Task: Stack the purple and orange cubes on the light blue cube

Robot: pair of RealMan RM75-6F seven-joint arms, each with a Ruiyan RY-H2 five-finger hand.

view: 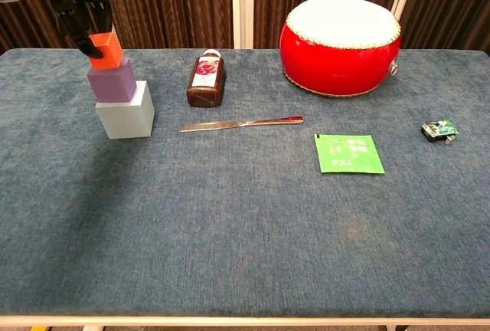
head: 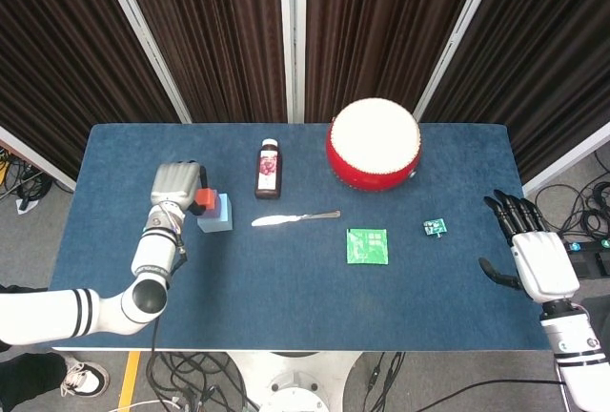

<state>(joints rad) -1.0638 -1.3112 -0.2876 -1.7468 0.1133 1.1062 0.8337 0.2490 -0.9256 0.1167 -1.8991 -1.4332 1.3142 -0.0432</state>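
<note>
Left hand (view: 76, 5): dark fingers pinching the orange cube (view: 105, 49), which touches the purple cube's top.
Purple cube (view: 112, 83): atop the light blue cube (view: 125, 111).
Bottle (view: 207, 80): just right of the light blue cube.
Knife (view: 241, 123): farther right of the light blue cube.
Right hand (head: 530, 252): far right of the light blue cube, fingers spread, empty.

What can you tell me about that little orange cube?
The orange cube is small, plain and matte, the smallest of the three blocks. It sits slightly tilted on the purple cube, which rests on the light blue cube at the table's left. The left hand grips it from the left, dark fingers on its near and far sides.
</note>
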